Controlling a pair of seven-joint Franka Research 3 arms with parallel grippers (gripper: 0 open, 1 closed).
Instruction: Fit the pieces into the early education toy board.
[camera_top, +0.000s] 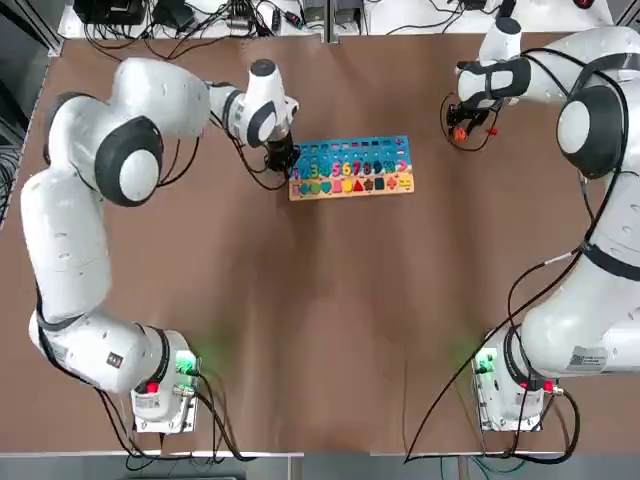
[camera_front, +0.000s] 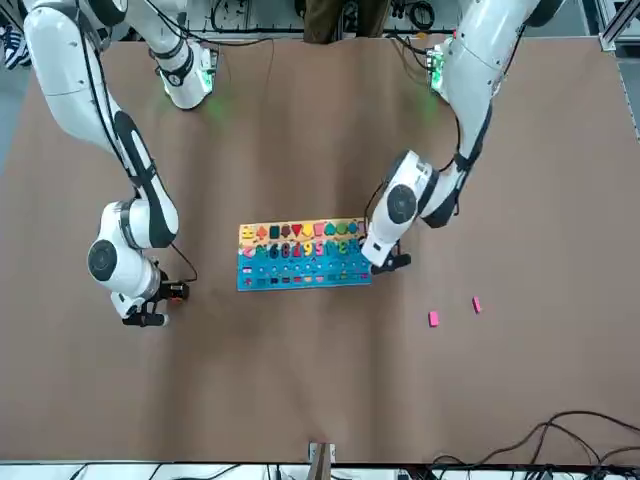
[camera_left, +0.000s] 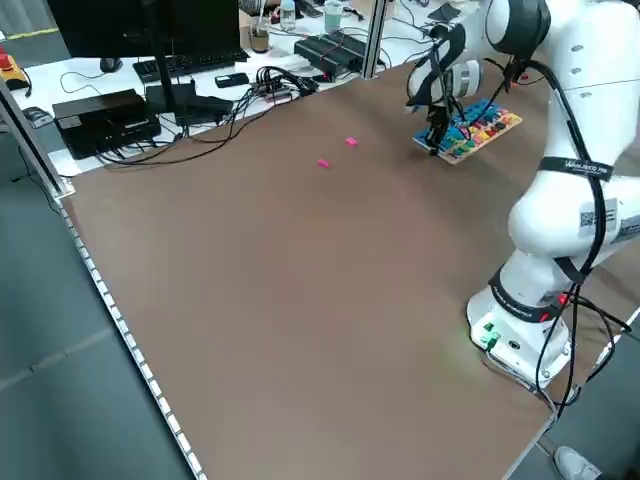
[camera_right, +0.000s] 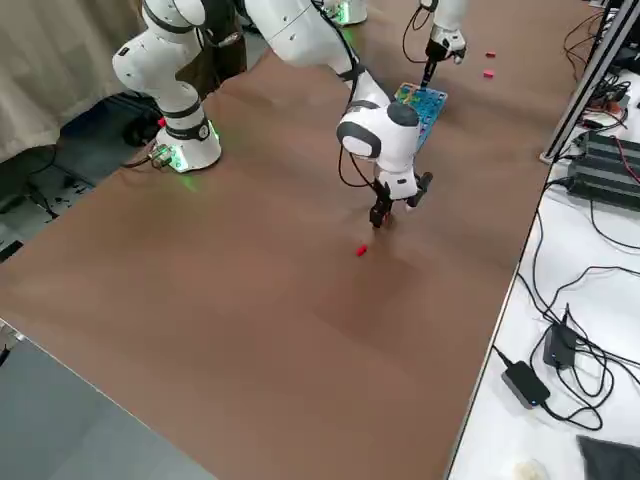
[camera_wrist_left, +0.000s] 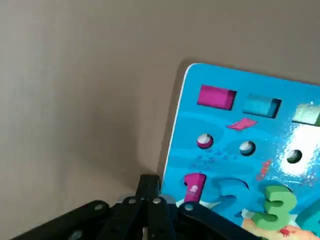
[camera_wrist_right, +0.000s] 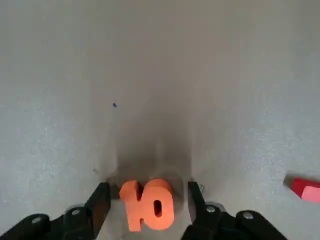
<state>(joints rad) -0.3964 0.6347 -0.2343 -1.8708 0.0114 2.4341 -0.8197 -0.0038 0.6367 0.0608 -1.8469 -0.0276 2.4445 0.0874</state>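
**Board at centre, pieces to either side**

The toy board (camera_top: 351, 168) lies mid-worktop (camera_top: 320, 320), toward the far side. The left hand (camera_top: 281, 160) sits at its left end. Well right, the right hand (camera_top: 462, 128) straddles the "10" piece (camera_wrist_right: 148, 204), another piece (camera_wrist_right: 306, 189) nearby. Two pieces (camera_front: 433, 318) (camera_front: 476, 305) lie far-left.

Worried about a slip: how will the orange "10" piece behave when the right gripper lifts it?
The orange "10" piece looks small, thick and rigid, so probably light and stiff. Lying flat, it is unlikely to roll. Its curved edges might twist between the right gripper fingers.
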